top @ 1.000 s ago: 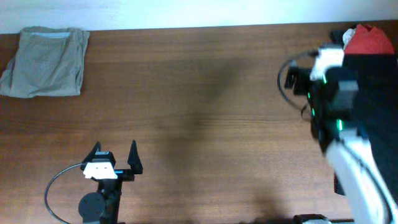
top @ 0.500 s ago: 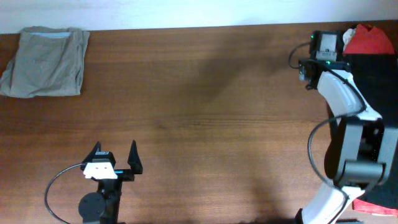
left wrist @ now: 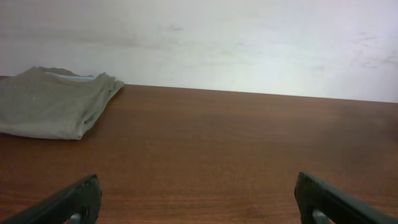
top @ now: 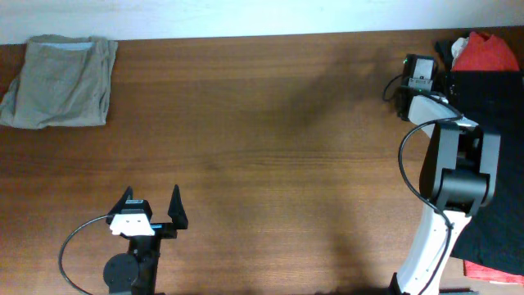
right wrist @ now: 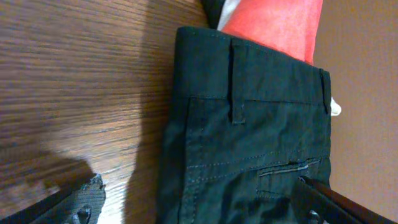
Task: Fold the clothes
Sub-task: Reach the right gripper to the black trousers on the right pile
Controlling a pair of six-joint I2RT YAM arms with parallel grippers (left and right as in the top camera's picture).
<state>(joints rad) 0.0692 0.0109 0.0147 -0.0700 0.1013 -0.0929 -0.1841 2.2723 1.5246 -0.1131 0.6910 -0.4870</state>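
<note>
The large black garment (top: 495, 139) lies at the table's right side, with a red garment (top: 485, 51) at its far end. In the right wrist view the black garment (right wrist: 249, 143) shows a waistband with belt loops and a pocket seam, and the red one (right wrist: 273, 25) lies beyond it. My right gripper (top: 424, 75) is open, low over the black garment's left edge (right wrist: 199, 199), holding nothing. A folded grey-khaki garment (top: 61, 82) lies at the far left corner and also shows in the left wrist view (left wrist: 53, 109). My left gripper (top: 151, 209) is open and empty (left wrist: 199, 208).
The brown wooden table (top: 270, 147) ends at a white wall (left wrist: 217, 43) at the back. My right arm's white links (top: 434, 238) stand along the black garment's left side. A bit of red fabric (top: 491, 270) shows at the near right corner.
My right arm has swung fast toward the far right corner, then come back a little and settled by the black garment's left edge. The left arm has not moved.
</note>
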